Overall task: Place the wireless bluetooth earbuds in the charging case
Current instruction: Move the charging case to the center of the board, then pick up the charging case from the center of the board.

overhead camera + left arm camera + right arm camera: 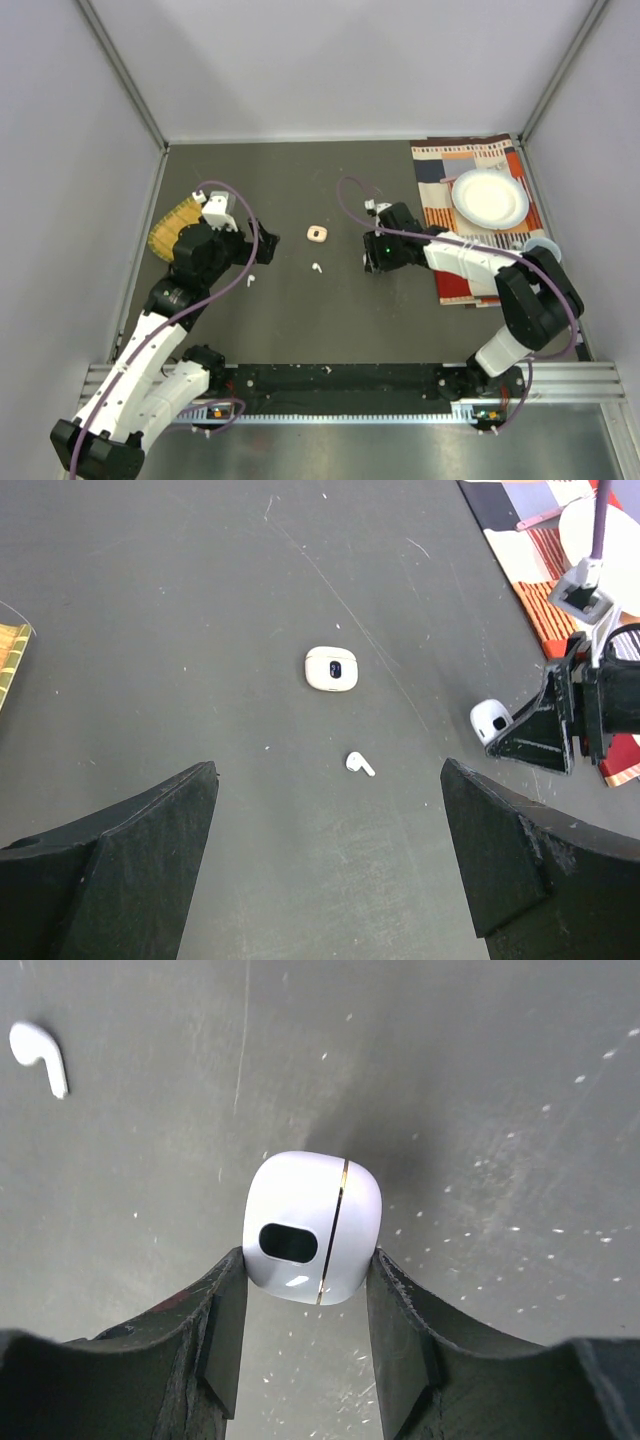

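Reads as a robotics lab test cell rather than a home. Boxed in on three sides by plain pale grey wall panels set in bare aluminium corner posts. Floored with a scuffed dark grey tabletop. Edged at the front by a silver slotted aluminium rail carrying two white-and-black robot arms trailing purple cables. Dressed only with staged props, among them a striped woven placemat under a round white plate.

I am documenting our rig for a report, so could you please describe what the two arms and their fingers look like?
Both the left arm and the right arm have white links with bulky black joints. A purple cable loops along each. The fingers are matte black wedges. A small green light glows near the right wrist.
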Controlling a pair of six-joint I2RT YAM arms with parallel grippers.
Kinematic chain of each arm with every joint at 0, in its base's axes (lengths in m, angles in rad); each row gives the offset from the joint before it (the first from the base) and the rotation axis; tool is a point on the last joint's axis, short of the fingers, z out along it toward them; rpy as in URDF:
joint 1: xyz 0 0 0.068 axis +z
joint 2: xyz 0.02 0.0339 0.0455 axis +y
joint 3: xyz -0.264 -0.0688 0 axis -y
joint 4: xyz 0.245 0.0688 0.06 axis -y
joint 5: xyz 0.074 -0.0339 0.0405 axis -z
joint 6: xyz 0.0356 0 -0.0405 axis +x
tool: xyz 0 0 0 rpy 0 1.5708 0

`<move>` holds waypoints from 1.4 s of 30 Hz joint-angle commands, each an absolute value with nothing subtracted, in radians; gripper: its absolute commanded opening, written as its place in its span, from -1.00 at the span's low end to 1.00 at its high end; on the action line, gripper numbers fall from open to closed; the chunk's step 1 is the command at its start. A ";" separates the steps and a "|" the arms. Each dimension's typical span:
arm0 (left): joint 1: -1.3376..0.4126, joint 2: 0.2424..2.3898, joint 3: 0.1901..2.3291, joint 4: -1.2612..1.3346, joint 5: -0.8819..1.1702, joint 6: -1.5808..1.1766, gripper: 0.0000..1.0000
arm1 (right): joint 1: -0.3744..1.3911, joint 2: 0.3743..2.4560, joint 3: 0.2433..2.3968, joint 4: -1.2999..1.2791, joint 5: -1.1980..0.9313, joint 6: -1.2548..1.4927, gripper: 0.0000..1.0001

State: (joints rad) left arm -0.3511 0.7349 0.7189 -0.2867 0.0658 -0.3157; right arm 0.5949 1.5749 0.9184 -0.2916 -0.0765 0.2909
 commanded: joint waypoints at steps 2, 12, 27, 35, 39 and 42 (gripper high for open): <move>-0.347 0.744 0.721 -0.235 0.092 -0.327 0.96 | 0.655 1.620 0.951 -0.362 -0.052 0.199 -0.33; -0.347 0.742 0.719 -0.232 0.095 -0.328 0.97 | 0.742 1.661 0.959 -0.382 0.127 0.156 -0.23; -0.347 0.758 0.719 -0.227 0.101 -0.331 0.97 | 0.756 1.637 0.940 -0.339 0.254 0.325 0.35; -0.347 0.752 0.713 -0.226 0.098 -0.331 0.98 | 0.765 1.632 0.920 -0.328 0.255 0.456 0.24; -0.347 0.756 0.716 -0.227 0.101 -0.331 0.98 | 0.765 1.634 0.914 -0.321 0.261 0.451 0.02; -0.347 0.756 0.716 -0.225 0.103 -0.331 0.98 | 0.765 1.638 0.908 -0.310 0.270 0.446 -0.08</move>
State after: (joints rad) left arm -0.3511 0.7578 0.7162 -0.2817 0.0898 -0.3279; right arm 0.7525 1.6455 0.9222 -0.3542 0.2375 0.4305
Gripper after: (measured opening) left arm 0.989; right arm 0.482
